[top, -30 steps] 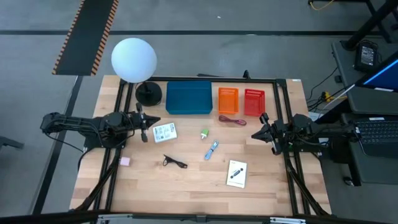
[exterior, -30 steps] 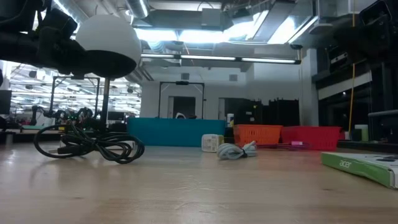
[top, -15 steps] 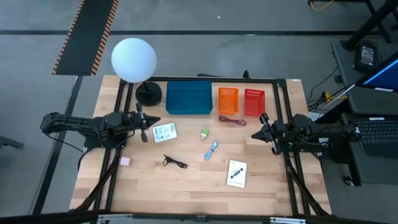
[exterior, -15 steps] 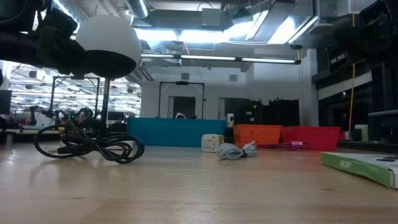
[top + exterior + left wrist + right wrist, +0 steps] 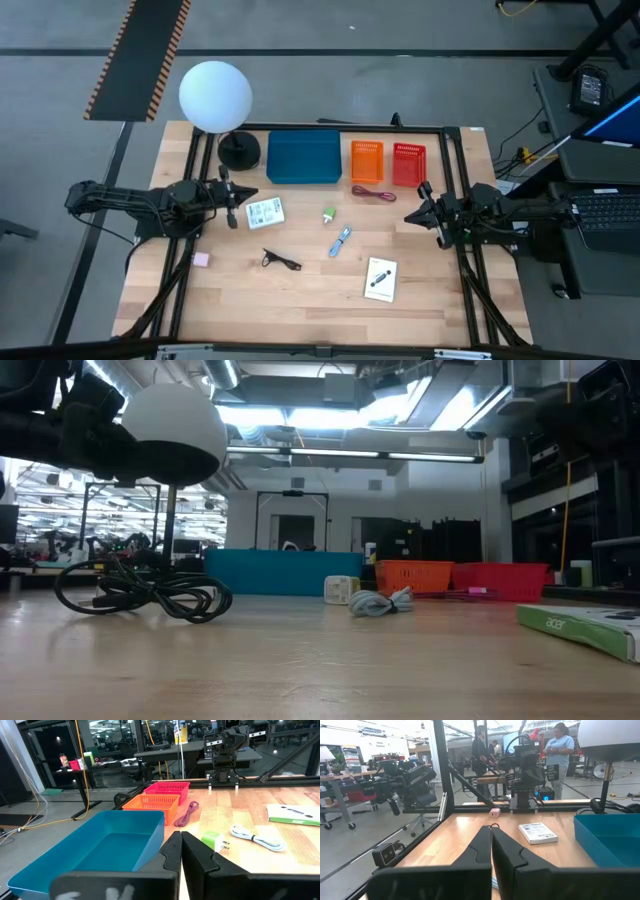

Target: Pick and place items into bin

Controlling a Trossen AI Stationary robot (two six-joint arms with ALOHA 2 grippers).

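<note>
Items, loose on the wooden counter (image 5: 300, 300):
- White printed card (image 5: 264, 212), left of centre, just beside the left tool.
- Second white printed card (image 5: 381, 279), toward the near right.
- Green lump (image 5: 328, 215), mid-counter, in front of the blue bin.
- Blue-white bundled cable, just nearer than the green lump.
- Black cable piece (image 5: 280, 260), centre-left.
- Red cord (image 5: 373, 193), lying in front of the orange and red baskets.
- Pink block (image 5: 200, 259), near the left edge.

Containers, along the far edge: blue bin (image 5: 304, 157), orange basket (image 5: 366, 162), red basket (image 5: 408, 164), side by side; nothing visible in the blue bin.

Left tool (image 5: 234, 205): fingers closed together, gripping nothing, at the left side of the counter.
Right tool (image 5: 416, 207): fingers closed together, gripping nothing, at the right side, well apart from the items.

Other: white globe lamp (image 5: 215, 96) at the far left corner, on a black round base (image 5: 239, 150).
</note>
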